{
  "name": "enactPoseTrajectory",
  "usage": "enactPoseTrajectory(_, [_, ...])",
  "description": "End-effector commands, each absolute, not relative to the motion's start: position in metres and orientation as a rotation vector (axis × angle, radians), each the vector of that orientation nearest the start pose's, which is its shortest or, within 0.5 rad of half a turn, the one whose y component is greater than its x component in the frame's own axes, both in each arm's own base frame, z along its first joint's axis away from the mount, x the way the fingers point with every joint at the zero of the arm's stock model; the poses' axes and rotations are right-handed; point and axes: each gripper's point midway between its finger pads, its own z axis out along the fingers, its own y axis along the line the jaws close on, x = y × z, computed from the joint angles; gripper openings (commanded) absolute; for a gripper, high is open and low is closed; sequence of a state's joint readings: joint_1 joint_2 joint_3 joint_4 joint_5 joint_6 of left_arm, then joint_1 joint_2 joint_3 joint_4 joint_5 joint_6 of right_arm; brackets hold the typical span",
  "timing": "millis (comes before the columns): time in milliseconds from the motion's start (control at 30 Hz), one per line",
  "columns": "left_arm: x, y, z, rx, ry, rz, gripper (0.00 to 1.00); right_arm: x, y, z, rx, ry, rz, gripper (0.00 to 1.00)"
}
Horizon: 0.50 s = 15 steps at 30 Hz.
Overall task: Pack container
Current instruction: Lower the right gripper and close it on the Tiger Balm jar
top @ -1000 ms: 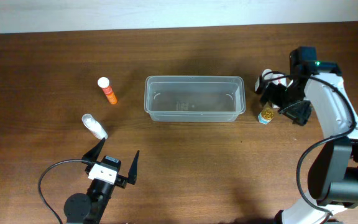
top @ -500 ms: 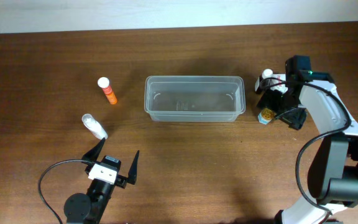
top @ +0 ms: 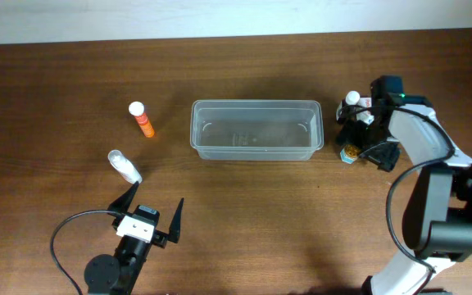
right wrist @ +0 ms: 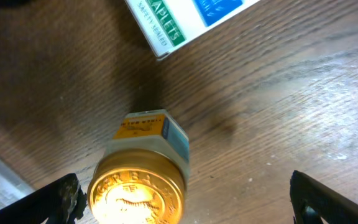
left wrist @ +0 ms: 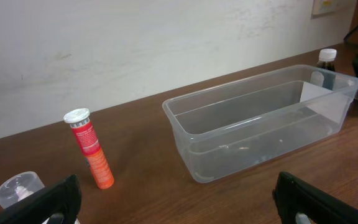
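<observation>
Near the surface's right edge, the right fingers [right wrist: 61,198] hang wide open and empty over a gold-lidded jar [right wrist: 137,186], likely lining up to grasp it for the tub [top: 256,129] at the surface's middle, while the left fingers [left wrist: 48,200] gape empty.

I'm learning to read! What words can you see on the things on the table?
"APLETS": white letters on the white box's green band; the word's start is cut off.
The small jar: yellow label and gold lid too blurred to read.
The orange tube: print too small to read.
</observation>
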State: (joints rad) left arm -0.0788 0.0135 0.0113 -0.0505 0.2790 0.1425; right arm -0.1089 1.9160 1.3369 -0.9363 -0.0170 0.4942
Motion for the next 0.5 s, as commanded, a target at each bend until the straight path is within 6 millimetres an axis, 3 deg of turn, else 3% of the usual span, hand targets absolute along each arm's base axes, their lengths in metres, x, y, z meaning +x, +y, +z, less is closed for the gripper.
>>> enactPoseTrajectory(0, [0.2352, -0.0663, 0.1629, 0.400, 1.575, -0.167, 0.99, 0.3583, -0.0316, 0.0254, 0.849, 2.973, -0.047, 1.00])
enactPoseTrajectory(167, [0.2352, -0.0663, 0.1629, 0.400, 1.575, -0.167, 0.99, 0.3628, -0.0218, 0.0254, 0.789, 2.971, -0.062, 1.00])
enactPoseTrajectory(467, [0.2352, -0.0663, 0.1631, 0.400, 1.575, -0.167, 0.99, 0.3664, -0.0297, 0.0247, 0.786, 2.957, -0.064, 0.94])
